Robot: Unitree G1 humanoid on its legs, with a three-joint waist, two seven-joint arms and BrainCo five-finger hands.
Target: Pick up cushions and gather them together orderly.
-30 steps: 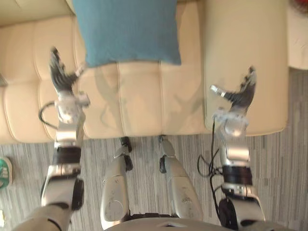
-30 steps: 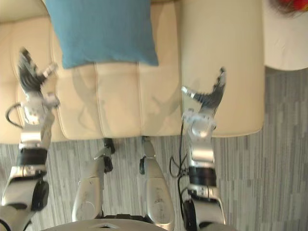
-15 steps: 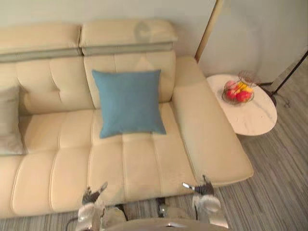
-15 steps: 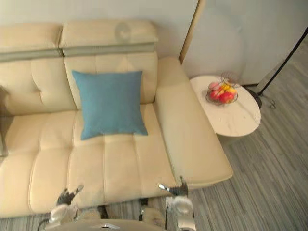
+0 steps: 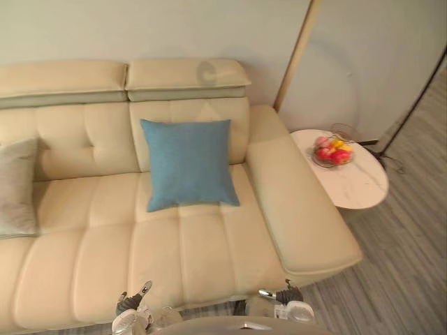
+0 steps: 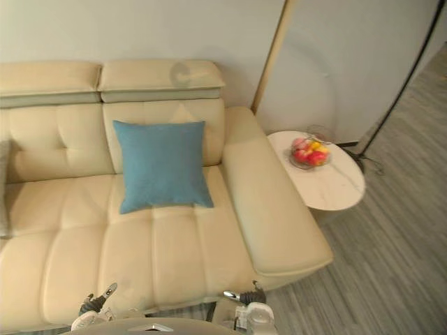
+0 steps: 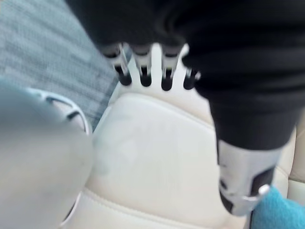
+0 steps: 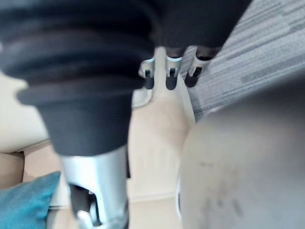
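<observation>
Against the sofa (image 5: 209, 251) back, right of the middle: blue cushion (image 5: 187, 164), leaning upright. At the sofa's left edge, grey cushion (image 5: 15, 185), well apart from it. Off the front edge, left hand (image 5: 129, 306) and right hand (image 5: 288, 299), both empty, fingers straight and spread.

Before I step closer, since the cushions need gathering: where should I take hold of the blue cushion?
The blue cushion leans against the backrest, face toward you, bottom edge on the seat, both sides free. So probably grip its side edges, coming straight from the front.
</observation>
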